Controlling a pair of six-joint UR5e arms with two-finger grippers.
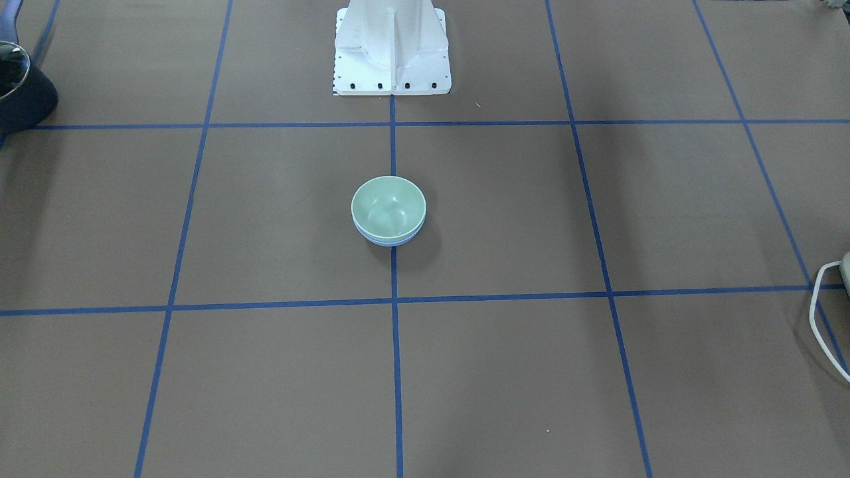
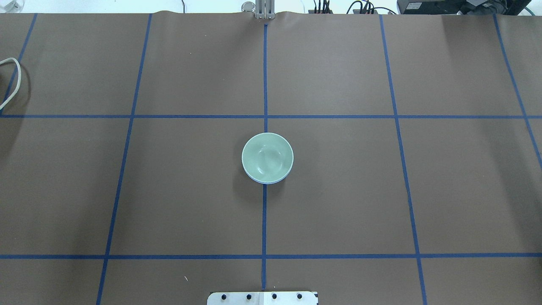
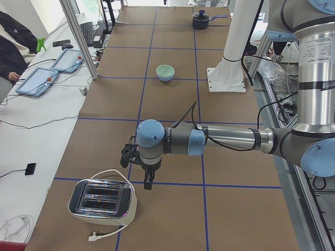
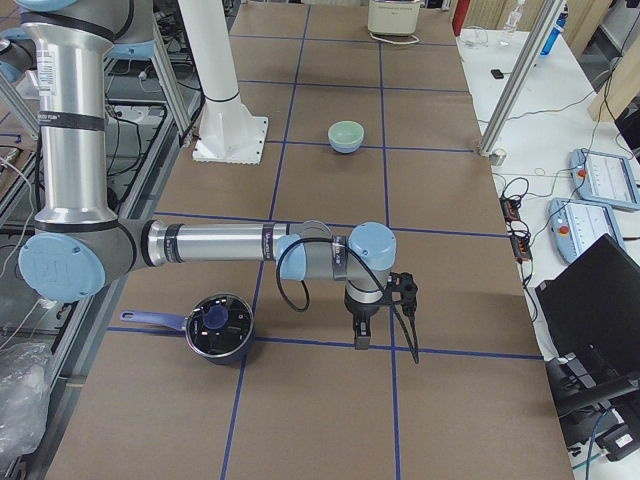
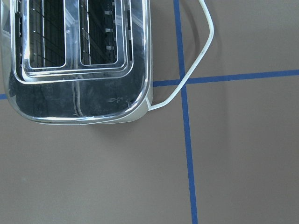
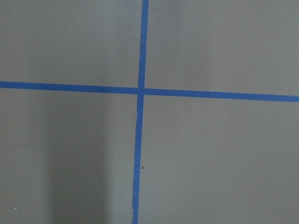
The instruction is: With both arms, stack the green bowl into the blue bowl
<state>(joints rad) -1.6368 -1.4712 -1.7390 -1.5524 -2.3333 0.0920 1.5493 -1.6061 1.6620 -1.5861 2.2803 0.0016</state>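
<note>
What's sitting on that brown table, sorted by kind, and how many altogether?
Bowls: 2, the green bowl nested in the blue bowl
Toaster: 1
Pot: 1
Total: 4

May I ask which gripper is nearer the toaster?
Left. The left gripper hangs beside the toaster; the right gripper is far off at the other end, near the pot.
</note>
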